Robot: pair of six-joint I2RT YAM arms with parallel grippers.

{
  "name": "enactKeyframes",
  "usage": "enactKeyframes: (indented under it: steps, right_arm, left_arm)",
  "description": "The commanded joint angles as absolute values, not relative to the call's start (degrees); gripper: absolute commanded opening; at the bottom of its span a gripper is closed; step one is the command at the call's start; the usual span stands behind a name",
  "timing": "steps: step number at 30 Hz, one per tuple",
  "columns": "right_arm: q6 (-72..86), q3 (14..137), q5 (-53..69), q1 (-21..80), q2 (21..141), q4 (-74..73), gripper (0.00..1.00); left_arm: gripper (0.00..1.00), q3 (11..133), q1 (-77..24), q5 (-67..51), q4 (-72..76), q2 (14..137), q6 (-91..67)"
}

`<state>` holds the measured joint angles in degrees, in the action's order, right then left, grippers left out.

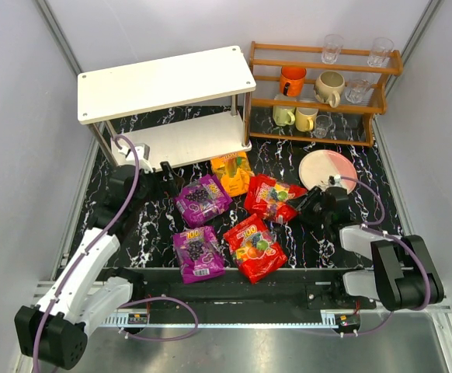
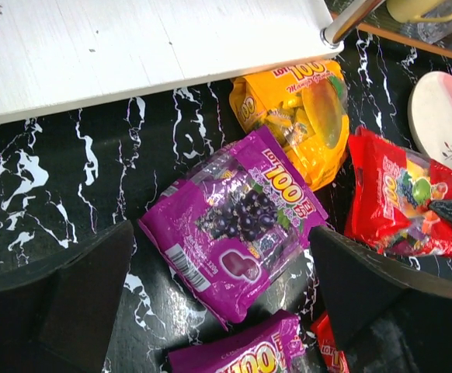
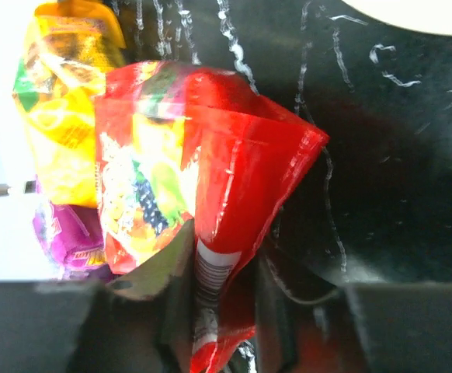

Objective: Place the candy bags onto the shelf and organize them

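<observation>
Five candy bags lie on the black marble table in front of the white shelf (image 1: 168, 81). The orange-yellow bag (image 1: 232, 172) lies nearest the shelf. One purple bag (image 1: 202, 199) lies left of it and a second purple bag (image 1: 196, 252) lies nearer. One red bag (image 1: 255, 247) lies at the front. My right gripper (image 1: 302, 203) is shut on the edge of the other red bag (image 1: 271, 197), which is folded between the fingers in the right wrist view (image 3: 218, 202). My left gripper (image 1: 158, 172) is open and empty, above the purple bag (image 2: 238, 221).
A brown wooden rack (image 1: 323, 93) with mugs and glasses stands at the back right. A pink and white plate (image 1: 326, 169) lies in front of it, just behind my right gripper. Grey walls close in both sides.
</observation>
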<state>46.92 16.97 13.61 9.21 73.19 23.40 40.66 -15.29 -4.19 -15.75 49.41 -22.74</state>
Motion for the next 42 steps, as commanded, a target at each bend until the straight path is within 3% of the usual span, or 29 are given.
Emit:
enactKeyframes:
  steps: [1,2,5,8,12,27,38,42]
  right_arm:
    - [48.0,15.4,22.8,8.6,70.1,35.6,0.19]
    - [47.2,15.8,23.6,8.7,68.2,33.3,0.07]
    - [42.9,19.9,22.7,8.7,57.8,22.3,0.0]
    - [37.5,28.4,19.5,8.9,48.4,8.8,0.0]
    - [30.8,41.9,17.2,9.1,46.4,-4.3,0.0]
    - [16.0,88.1,10.4,20.4,69.7,-12.9,0.0]
    - [12.7,129.5,6.8,27.5,94.8,-17.8,0.0]
    - [10.5,150.0,5.5,29.4,109.7,-21.6,0.0]
  left_arm:
    - [0.99,40.5,-15.4,-6.7,-16.3,46.9,-22.9]
    - [0.99,40.7,-15.4,-6.7,-16.6,46.5,-22.8]
    - [0.99,42.1,-15.4,-6.9,-18.5,46.1,-22.3]
    - [0.99,43.8,-15.4,-7.5,-20.7,46.1,-21.7]
    - [0.99,44.3,-15.4,-7.9,-22.4,46.7,-21.4]
    - [0.99,43.9,-15.4,-7.6,-26.6,45.4,-18.9]
    - [0.99,43.9,-15.4,-10.3,-29.4,46.6,-15.8]
    - [0.99,43.8,-15.4,-10.8,-29.6,46.7,-14.9]
